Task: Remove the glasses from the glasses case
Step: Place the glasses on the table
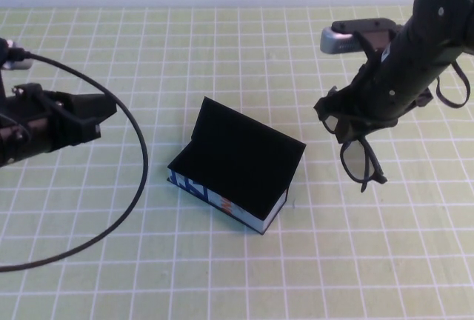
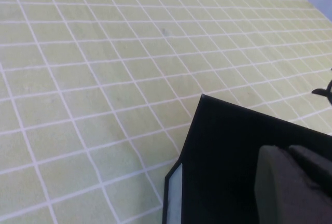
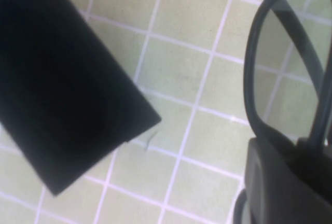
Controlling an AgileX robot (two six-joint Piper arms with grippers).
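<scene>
Glasses: I see the black plastic-framed glasses [image 1: 354,150] hanging from my right gripper [image 1: 348,129], up off the green grid mat [image 1: 222,275] and to the right of the glasses case [image 1: 235,166], clear of it.
Right gripper: clamped on the glasses near the bridge and upper rim; in the right wrist view one lens [image 3: 282,58] and its rim hang just beyond the fingers [image 3: 285,177].
Left gripper: my left gripper [image 1: 92,116] is moving at the left side of the mat, well apart from the case and holding nothing. Its fingers are together.
Glasses case: open, flap lid raised, its white-blue side panel with orange print facing me; it sits mid-mat. The left wrist view shows the black lid [image 2: 228,151] close by.
Handling, as I judge it: the glasses look light and stiff, with smooth plastic that could slip in the pads. The lenses would scratch or smear, and the folding arms may swing loose at the hinges. The frame front at the bridge seems the sound place to hold, not a lens or an arm.
Case handling: it looks light enough to slide or tip if nudged.
Count: one pair of glasses, one case, two grippers, one black cable [image 1: 137,179] looping on the left.
Progress: the glasses look fully out of the case; setting them down gently seems to be what remains.
</scene>
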